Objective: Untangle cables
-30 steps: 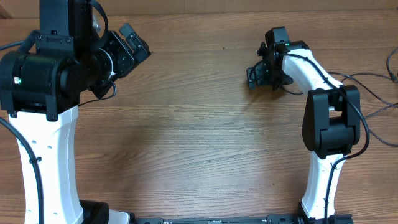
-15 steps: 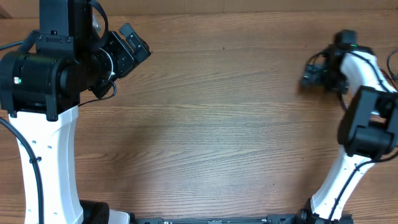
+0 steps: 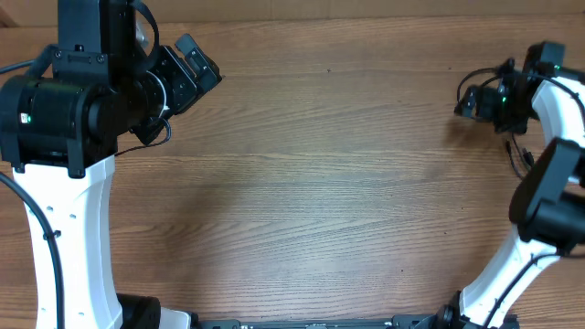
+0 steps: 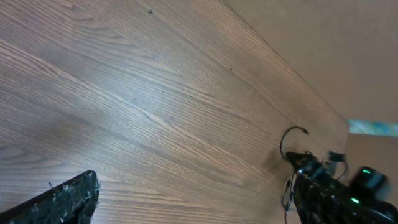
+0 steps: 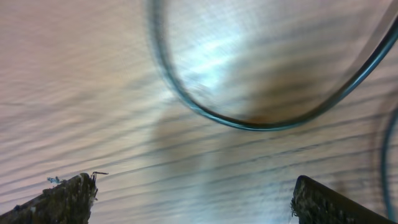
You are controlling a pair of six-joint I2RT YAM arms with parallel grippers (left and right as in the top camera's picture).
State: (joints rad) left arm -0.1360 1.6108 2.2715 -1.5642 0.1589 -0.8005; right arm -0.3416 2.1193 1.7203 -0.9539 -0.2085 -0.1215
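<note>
In the right wrist view a thin dark cable [image 5: 249, 124] curves in a loop across the wood just ahead of my right gripper [image 5: 193, 200]. A second strand [image 5: 389, 155] runs down the right edge. The picture is blurred. My right gripper is open, its fingertips [image 5: 65, 198] far apart with only bare wood between them. From overhead the right gripper [image 3: 464, 104] hangs near the table's right edge, and a thin cable [image 3: 519, 157] shows beside the arm. My left gripper [image 3: 201, 62] is open at the far left, with nothing in it.
The wooden table [image 3: 311, 183] fills the view. The left arm's white column [image 3: 69, 238] stands at the left and the right arm's column [image 3: 498, 274] at the right. The left wrist view shows the right gripper [image 4: 329, 193] across the wood.
My right arm has swung from the middle right of the table toward its right edge, and now covers the cables lying there. The left arm has not moved.
</note>
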